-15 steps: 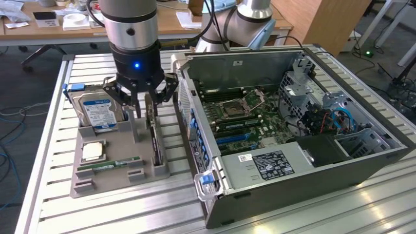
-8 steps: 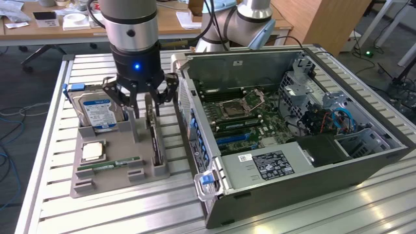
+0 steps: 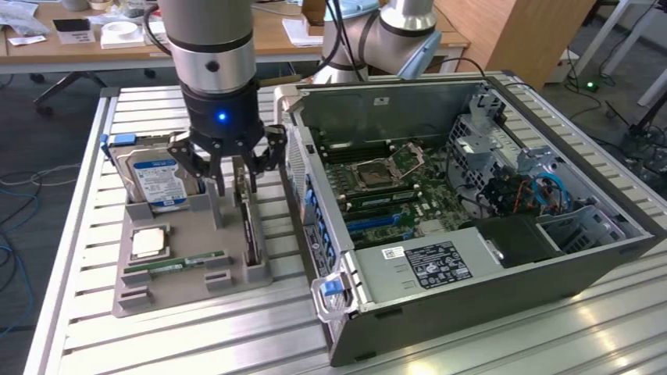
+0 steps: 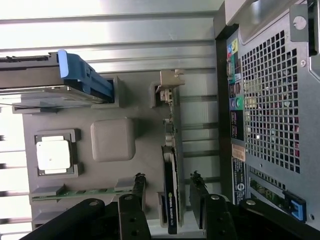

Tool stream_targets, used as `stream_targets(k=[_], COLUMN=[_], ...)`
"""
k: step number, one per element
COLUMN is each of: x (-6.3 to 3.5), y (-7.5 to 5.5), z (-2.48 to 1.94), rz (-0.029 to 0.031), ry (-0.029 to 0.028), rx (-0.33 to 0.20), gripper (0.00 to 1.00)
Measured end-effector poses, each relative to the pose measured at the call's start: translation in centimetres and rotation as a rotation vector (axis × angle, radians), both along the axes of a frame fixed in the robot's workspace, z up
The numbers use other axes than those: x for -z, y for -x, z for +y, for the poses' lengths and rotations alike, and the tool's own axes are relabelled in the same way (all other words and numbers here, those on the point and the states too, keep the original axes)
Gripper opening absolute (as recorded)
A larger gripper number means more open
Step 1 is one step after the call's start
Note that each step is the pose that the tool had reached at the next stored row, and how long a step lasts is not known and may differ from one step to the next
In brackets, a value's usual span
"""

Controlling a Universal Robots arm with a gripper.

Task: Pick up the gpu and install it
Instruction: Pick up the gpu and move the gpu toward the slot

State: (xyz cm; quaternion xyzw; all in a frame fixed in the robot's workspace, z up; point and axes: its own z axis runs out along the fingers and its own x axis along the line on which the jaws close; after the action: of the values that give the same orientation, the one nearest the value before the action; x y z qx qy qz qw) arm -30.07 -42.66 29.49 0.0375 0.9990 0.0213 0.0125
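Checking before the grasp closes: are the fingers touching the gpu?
Apart. The wrist view shows the open fingers straddling the gpu, with a clear gap on each side.

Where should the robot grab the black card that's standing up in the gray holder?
Grab the gpu by its upper long edge, coming straight down from above. It stands on its thin edge in the gray holder, so its two flat faces point sideways and a finger can press on each. The open gripper hangs over it, one finger on either side.
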Motion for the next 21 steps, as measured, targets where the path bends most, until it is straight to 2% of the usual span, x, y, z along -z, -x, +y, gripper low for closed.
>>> stream_targets(k=[7, 21], x=[0.50, 3.04], y=[-0.3, -0.3], z=[-0.10, -0.24], rz=[-0.0001, -0.0001], ry=[-0.0001, -0.0001], rx=[0.000, 0.000], gripper=[0.49, 0.49])
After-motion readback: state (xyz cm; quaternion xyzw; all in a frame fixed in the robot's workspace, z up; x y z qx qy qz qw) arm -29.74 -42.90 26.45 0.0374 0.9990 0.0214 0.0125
